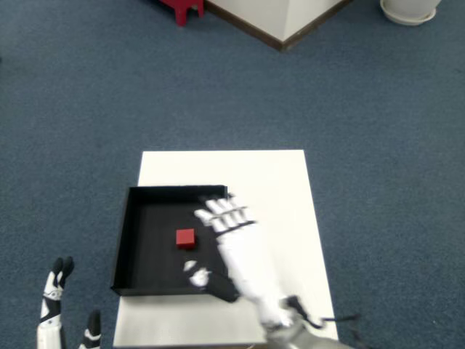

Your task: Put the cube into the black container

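Observation:
A small red cube (185,238) lies flat on the floor of the black container (134,218), near its middle. My right hand (236,251) hovers over the container's right edge, just right of the cube and apart from it. Its fingers (224,211) are spread and the thumb points left, with nothing held. The image of the hand is blurred.
The container rests on the left half of a small white table (269,182) surrounded by blue carpet. My left hand (54,305) shows at the bottom left, off the table. A red object (182,7) and a white wall corner (283,18) stand far behind.

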### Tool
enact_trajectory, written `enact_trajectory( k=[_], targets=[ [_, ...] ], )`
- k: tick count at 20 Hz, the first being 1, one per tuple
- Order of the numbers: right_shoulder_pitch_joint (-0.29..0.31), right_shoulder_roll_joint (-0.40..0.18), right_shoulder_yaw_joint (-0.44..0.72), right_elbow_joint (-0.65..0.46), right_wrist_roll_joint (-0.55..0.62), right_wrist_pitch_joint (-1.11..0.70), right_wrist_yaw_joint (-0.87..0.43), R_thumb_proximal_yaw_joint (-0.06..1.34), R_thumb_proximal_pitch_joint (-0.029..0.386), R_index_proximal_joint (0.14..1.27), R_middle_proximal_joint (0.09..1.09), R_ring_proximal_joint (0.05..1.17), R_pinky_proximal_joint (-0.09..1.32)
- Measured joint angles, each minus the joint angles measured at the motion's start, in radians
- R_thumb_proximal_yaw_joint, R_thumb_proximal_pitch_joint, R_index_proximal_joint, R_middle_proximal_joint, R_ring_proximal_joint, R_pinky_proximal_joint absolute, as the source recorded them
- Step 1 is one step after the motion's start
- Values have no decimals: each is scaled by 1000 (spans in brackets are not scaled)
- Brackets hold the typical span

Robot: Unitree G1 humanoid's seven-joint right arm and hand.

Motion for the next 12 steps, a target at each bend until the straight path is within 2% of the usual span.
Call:
enact_trajectory(
  k=[2,3,4,6,8,9,10,11,12],
  targets=[
    [73,-104,-11,-82,1,-13,-79,314,156,322,187,209,93],
    [117,-137,-12,-108,8,-29,-111,329,162,321,188,210,92],
    [154,-156,-14,-125,24,-60,-143,334,164,322,190,213,95],
    [191,-175,-20,-141,51,-120,-178,331,171,313,184,208,81],
    [242,-260,-40,-149,74,-247,-230,356,184,328,214,239,140],
    [285,-331,-51,-110,84,-340,-274,386,218,337,234,248,163],
    [325,-375,-63,-60,110,-416,-319,389,260,336,263,264,162],
    [356,-392,-75,-22,125,-503,-352,381,289,338,291,284,163],
    [372,-384,-82,-6,126,-601,-363,369,301,338,300,292,164]
  ],
)
